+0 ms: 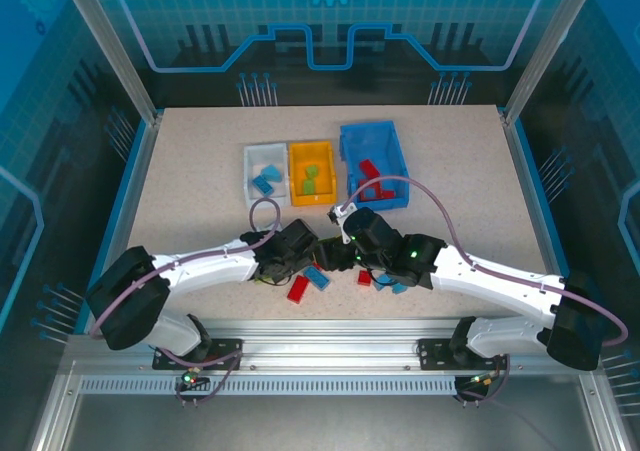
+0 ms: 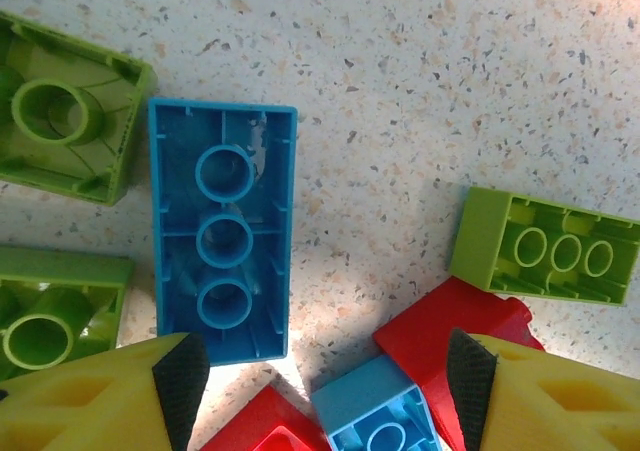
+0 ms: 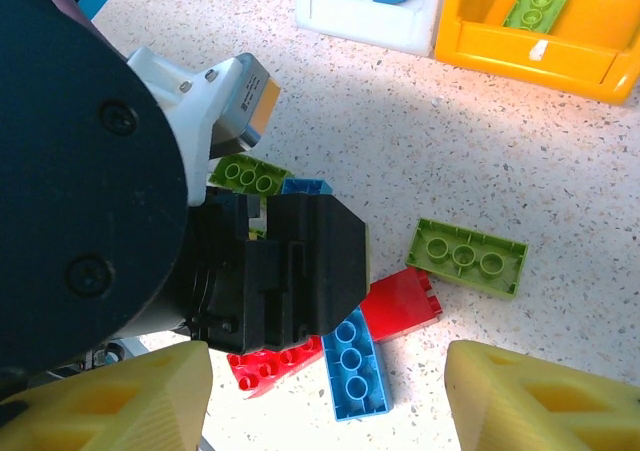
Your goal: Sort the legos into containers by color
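Left fingers apart, empty, low over loose legos on surface: blue, green, red, several upturned. Right fingers apart, empty, beside same pile. White bin holds blue bricks, yellow bin green, blue bin red.

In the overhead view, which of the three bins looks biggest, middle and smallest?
1. blue bin
2. yellow bin
3. white bin
Yellow and white look nearly alike, so that order is unsure.

Top external: high at near edge, looking down on whole speckled beige table.
Left wrist: very close, straight down.
Right wrist: low, oblique.
Shared: loose plastic bricks.
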You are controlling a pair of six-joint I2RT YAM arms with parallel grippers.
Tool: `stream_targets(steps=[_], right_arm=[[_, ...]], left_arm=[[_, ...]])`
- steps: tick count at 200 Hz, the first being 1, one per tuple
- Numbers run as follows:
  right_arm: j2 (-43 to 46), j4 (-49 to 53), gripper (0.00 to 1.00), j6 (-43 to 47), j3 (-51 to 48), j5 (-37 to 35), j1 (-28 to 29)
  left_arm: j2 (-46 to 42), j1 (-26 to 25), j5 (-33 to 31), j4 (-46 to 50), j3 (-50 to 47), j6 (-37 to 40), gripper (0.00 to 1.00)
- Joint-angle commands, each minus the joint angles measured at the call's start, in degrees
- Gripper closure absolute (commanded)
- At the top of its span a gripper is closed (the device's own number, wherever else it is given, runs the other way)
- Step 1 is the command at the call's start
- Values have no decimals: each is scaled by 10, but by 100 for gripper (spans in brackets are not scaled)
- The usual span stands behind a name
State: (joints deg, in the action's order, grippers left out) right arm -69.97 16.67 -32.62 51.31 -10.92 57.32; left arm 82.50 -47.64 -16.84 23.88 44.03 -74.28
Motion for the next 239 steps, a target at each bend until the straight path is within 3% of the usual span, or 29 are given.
stream_targets(steps=[1,116,177,213,239], right_arm=[[5,-16,35,-12,-6,-1,-6],[-5,-16,35,-16,-2,3,-6],[20,-15,35,-14,-6,-3,-6],[60,-34,35,0,-43,29,-6],[105,-55,33,5,-72,59,-7]], left_arm=[[-18,-7,-4,23,-21,-12,30],[-18,-15,-24,43,5,11,29],[-18,-13,-83,122,101,178,27],[-16,48,65,102,100,429,28],[-6,99,169,110,96,534,32]])
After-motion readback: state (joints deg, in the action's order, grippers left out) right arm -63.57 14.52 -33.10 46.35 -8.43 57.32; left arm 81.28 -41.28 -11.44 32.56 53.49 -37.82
